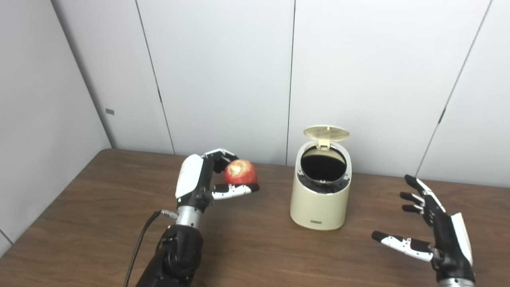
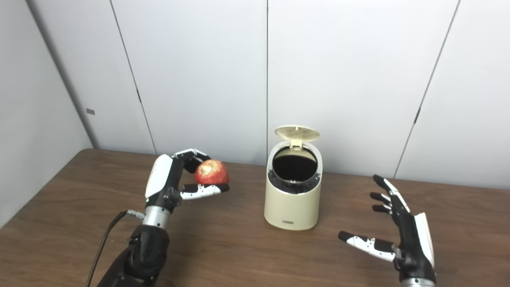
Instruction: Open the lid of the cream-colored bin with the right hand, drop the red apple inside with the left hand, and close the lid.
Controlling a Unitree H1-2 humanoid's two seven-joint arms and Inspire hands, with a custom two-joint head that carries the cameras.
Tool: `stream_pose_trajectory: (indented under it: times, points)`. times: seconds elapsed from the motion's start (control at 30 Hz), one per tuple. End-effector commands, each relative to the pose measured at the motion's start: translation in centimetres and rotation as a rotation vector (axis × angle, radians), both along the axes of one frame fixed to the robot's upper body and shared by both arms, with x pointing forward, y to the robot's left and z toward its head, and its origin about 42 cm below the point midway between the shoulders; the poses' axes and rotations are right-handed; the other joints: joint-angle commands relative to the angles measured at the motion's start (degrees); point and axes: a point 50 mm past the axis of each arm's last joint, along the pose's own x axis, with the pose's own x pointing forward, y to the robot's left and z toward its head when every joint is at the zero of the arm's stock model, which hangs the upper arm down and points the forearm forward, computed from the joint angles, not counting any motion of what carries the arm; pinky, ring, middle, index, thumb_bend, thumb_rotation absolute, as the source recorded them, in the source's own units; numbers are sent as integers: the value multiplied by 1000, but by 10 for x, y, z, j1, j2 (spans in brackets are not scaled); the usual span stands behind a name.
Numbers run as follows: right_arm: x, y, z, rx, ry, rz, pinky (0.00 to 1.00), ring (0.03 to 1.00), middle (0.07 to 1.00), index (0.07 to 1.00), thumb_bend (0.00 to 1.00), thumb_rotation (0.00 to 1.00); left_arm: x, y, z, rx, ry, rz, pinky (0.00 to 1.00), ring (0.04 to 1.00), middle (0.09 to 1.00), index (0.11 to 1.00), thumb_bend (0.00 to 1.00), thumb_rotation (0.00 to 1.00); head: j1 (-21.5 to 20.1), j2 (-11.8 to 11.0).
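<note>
Our right hand (image 1: 436, 231) sits nearest us, low over the table (image 1: 99, 207) at the right, fingers spread apart and holding nothing, palm turned toward the middle of the table. It is well apart from the cream-colored bin (image 1: 320, 199), which lies to its left and a little farther back.

Farther in, our left hand (image 1: 211, 179) is raised off the table and closed around the red apple (image 1: 240, 172), the thumb under it and the fingers curled over the far side. The apple's pale patch faces up toward us. A cable (image 1: 139, 243) trails down from the left wrist.

What the coming move turns on, we judge, is this: the bin lies to the right of the left hand, near but with a clear gap of bare table between them, and its open mouth (image 1: 323, 165) sits at about the apple's height. The mouth is tilted toward us, dark inside, and the lid (image 1: 326, 133) stands swung back at the far rim, hinged up and out of the way.

So the carry looks to us like a sideways travel to the right with a slight lift, enough to clear the near-left rim before release. The left hand is the nearer of the 2 to the opening.
</note>
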Motion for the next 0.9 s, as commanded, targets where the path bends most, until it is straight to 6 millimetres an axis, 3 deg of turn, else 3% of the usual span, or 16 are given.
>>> stream_pose_trajectory:
  times: [0.0, 0.17, 0.5, 0.6, 0.73, 0.87]
  points:
    - [7, 0, 21, -4, -113, 9, 678, 775, 876, 857, 795, 3, 7, -10, 36, 2, -105, -17, 561, 544, 494, 475, 526, 0, -6, -4]
    - [10, 2, 16, 4, -115, 7, 656, 767, 877, 847, 798, 20, 8, -30, 54, -13, -160, -47, 525, 524, 501, 470, 525, 0, -13, -10]
    - [13, 7, 12, -22, -102, -11, 640, 763, 879, 850, 788, 76, 11, -69, 68, -64, -191, -121, 570, 535, 495, 475, 526, 0, -22, -17]
    - [13, 8, 12, -26, -102, -12, 643, 764, 881, 855, 784, 76, 13, -79, 68, -78, -198, -133, 671, 530, 493, 476, 526, 0, -25, -18]
    - [14, 9, 10, -22, -99, -20, 662, 767, 877, 862, 788, 83, 17, -91, 66, -108, -186, -144, 904, 559, 489, 478, 526, 0, -29, -20]
    - [15, 12, 11, -13, -101, -20, 668, 768, 873, 869, 786, 95, 22, -102, 64, -119, -176, -149, 987, 591, 495, 473, 526, 0, -33, -20]
